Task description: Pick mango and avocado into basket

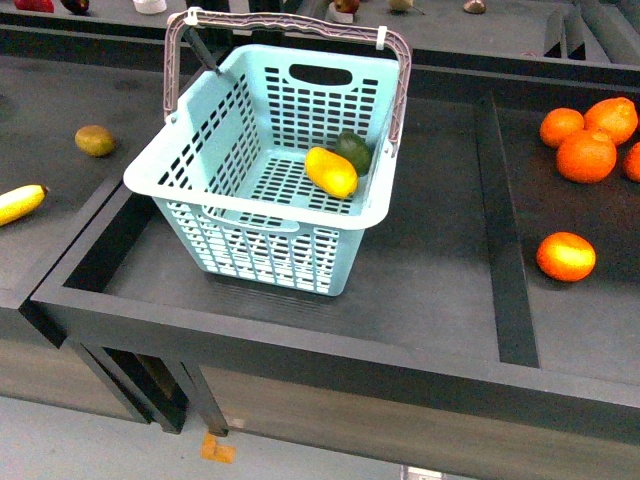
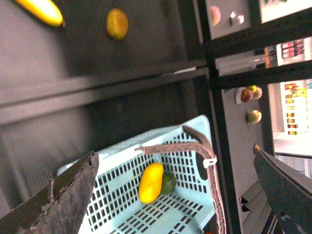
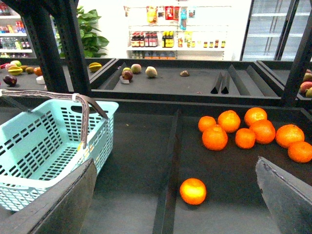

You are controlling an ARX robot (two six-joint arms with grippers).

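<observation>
Nearest us: basket [image 1: 262, 205] sits in dark tray compartment [image 1: 420, 290], handles raised. On its floor, mango [image 1: 331, 171]; avocado [image 1: 353, 151] just behind, touching it. Both fruits already inside.

Our left gripper [image 2: 180, 195] spread wide, holding nothing, above basket [image 2: 185, 209]; mango [image 2: 150, 182] and avocado [image 2: 168, 183] seen between its fingers. Our right gripper [image 3: 175, 204] likewise parted, empty, over tray; basket [image 3: 44, 146] to one side.

Further right: lone orange [image 1: 566, 256], then orange cluster [image 1: 592, 140].
</observation>
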